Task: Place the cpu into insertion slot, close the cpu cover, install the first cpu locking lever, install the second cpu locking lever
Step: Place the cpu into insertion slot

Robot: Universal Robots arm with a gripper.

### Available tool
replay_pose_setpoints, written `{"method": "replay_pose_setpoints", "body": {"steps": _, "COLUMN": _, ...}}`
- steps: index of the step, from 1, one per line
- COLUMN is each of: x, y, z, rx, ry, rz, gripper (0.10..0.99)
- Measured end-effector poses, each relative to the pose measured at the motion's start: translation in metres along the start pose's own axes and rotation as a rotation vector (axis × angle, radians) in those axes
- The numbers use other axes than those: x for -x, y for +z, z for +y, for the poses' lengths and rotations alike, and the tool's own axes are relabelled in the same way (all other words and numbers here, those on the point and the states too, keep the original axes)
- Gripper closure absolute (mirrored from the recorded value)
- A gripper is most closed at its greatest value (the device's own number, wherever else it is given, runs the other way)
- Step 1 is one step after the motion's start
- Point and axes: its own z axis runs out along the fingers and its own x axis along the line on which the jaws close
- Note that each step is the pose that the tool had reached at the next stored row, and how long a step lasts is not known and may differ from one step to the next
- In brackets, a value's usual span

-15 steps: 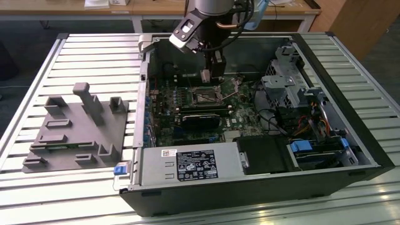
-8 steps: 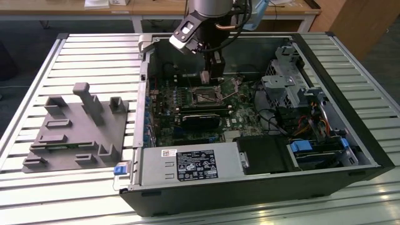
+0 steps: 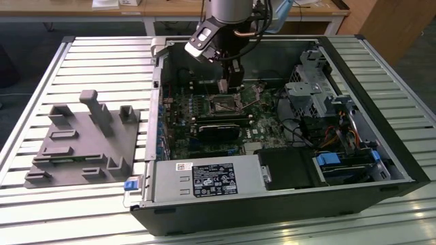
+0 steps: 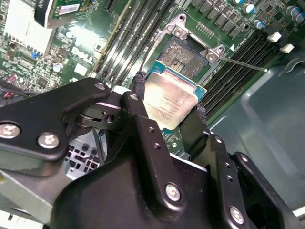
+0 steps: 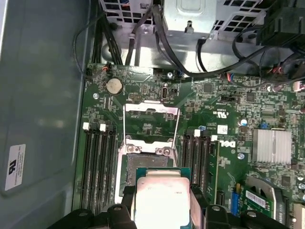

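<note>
The gripper [image 4: 170,101] is clamped on two opposite edges of the cpu [image 4: 167,94]. Its silver face is turned toward both wrist cameras, near the uncovered insertion slot [image 4: 183,57].

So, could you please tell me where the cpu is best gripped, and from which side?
By two opposite side edges, coming from above its flat face. The cpu is a thin square plate, so only its edges give purchase. The pincer holds it that way now, a finger on each edge, leaving its metal face bare, near the insertion slot.
</note>
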Motion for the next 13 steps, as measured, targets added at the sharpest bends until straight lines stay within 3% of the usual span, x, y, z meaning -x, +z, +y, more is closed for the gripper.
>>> {"method": "replay_pose_setpoints", "body": {"steps": 13, "x": -0.0091, "y": 0.0157, "z": -0.0007, "rx": -0.007, "ry": 0.009, "rz": -0.0065, "gripper": 0.545}}
